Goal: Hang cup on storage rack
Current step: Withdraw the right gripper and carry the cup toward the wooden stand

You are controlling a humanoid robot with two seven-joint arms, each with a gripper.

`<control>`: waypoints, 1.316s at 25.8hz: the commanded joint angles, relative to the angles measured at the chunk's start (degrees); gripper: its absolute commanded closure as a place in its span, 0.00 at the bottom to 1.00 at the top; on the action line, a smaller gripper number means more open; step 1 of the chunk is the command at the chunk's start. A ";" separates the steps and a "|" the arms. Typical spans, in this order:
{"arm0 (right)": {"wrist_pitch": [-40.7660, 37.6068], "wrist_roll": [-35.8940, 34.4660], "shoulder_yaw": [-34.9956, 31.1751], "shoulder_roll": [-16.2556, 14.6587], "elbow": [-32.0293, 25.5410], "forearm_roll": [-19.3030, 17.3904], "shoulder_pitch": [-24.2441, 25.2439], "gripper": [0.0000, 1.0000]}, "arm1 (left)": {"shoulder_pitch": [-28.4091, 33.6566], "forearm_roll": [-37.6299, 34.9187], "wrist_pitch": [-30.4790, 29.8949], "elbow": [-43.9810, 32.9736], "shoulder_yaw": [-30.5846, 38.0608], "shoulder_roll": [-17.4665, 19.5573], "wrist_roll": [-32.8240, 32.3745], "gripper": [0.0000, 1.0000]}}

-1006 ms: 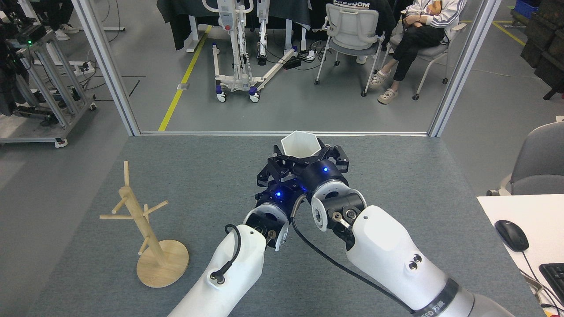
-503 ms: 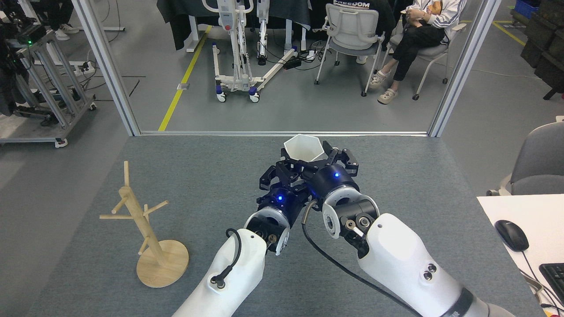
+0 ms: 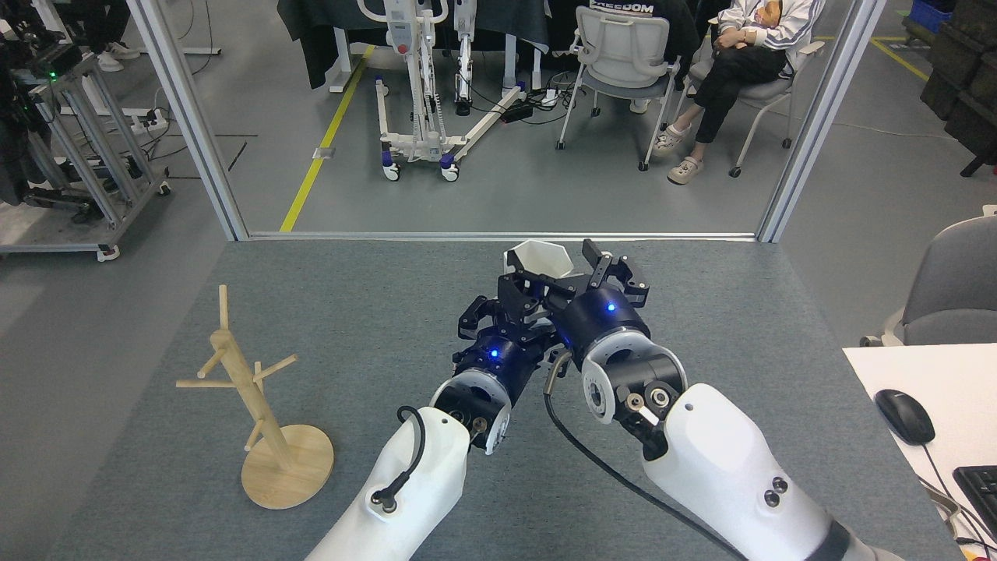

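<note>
The white faceted cup (image 3: pixel 547 259) is at mid-table near the far edge, tilted, with its hexagonal rim facing up. Its lower part is hidden behind black fingers. My left gripper (image 3: pixel 520 294) reaches in from below and is shut on the cup's lower body. Just right of the cup is my right gripper (image 3: pixel 609 263), its fingers spread open and off the cup. The storage rack (image 3: pixel 251 389), a light wooden mug tree on a round disc base, stands at the left of the table, far from both grippers.
The grey table (image 3: pixel 374 296) ends just beyond the cup at a metal frame rail (image 3: pixel 498 235). A white desk with a mouse (image 3: pixel 903 415) is at the right. A seated person (image 3: pixel 740 54) and chairs are on the floor beyond.
My right gripper has stayed open and moved slightly to the right, beside the cup. The cup has tipped slightly and stays in my left gripper. The rack has not moved.
</note>
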 commanded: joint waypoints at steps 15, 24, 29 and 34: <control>-21.52 -15.43 -24.41 -5.98 12.43 0.01 13.56 0.01 | 3.27 -0.57 -1.25 -0.29 2.18 -0.04 0.02 1.00; -35.23 -28.26 -38.03 -6.15 20.61 8.45 31.75 0.01 | 8.90 -8.91 -0.99 -12.41 5.16 1.81 0.81 1.00; -34.97 -28.87 -38.30 -3.78 21.22 9.24 33.95 0.01 | 17.34 -12.78 -0.73 -25.51 10.44 5.94 0.90 1.00; -34.53 -28.88 -38.21 -2.55 23.16 9.33 34.13 0.01 | 28.58 -14.19 -0.55 -33.33 15.09 9.19 7.05 1.00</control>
